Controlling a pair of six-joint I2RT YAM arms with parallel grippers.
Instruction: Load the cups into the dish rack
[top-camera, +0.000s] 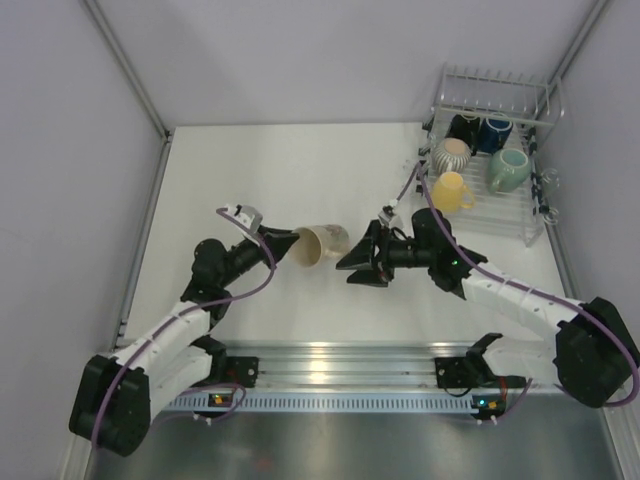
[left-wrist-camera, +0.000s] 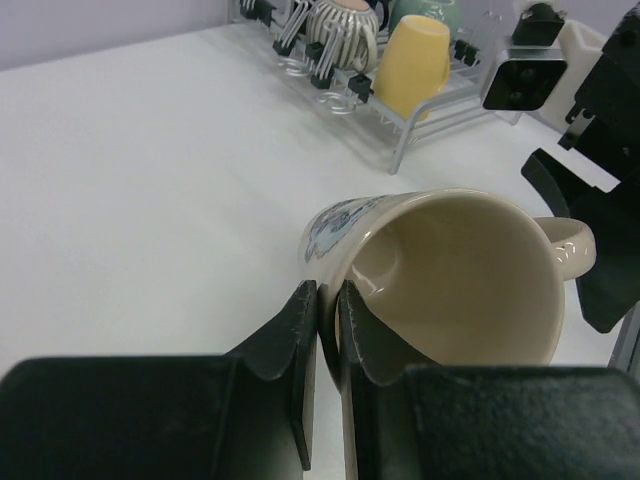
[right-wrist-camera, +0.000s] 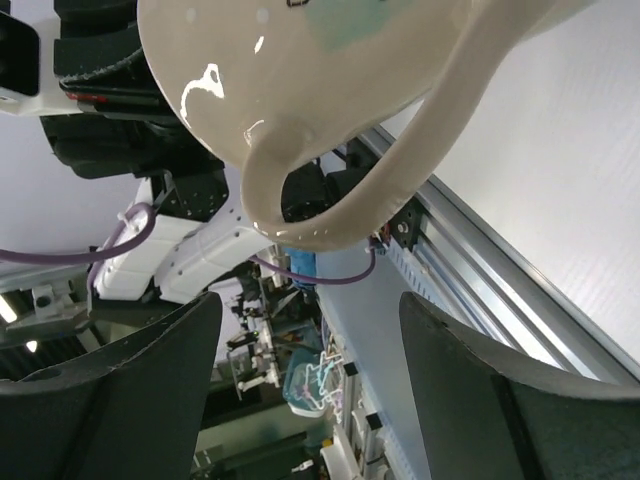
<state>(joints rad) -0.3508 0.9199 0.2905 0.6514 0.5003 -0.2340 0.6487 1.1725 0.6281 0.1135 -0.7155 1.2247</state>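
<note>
The tall cream cup (top-camera: 322, 243) is held mid-table on its side by the left gripper (left-wrist-camera: 325, 290). Its jaws are narrow, pinched on the rim wall, w/ one finger inside the mouth and one outside. The right gripper (top-camera: 365, 262) is set just beside the cup's base end, jaws wide. In the right wrist view the handle (right-wrist-camera: 400, 150) hangs between the spread fingers (right-wrist-camera: 120, 400), nothing gripped. The cup is held clear of the table (top-camera: 300, 170).

The cup is judged to be glazed ceramic: rigid, fairly heavy, slick, chip-prone (a rim pinch may let it swing). The handle loop or the body is judged the securer hold.

The dish rack (top-camera: 500, 228) stands at the far right corner, well apart from the cup. It is loaded w/ a yellow cup (top-camera: 450, 190), grey ribbed cup (top-camera: 452, 155), teal cup (top-camera: 508, 168), dark blue cup (top-camera: 495, 133) and black cup (top-camera: 463, 128). Free tines appear at its near-right part. Bare table lies between, but the rack's front rail and the side panel (top-camera: 600, 150) close by must be cleared.
</note>
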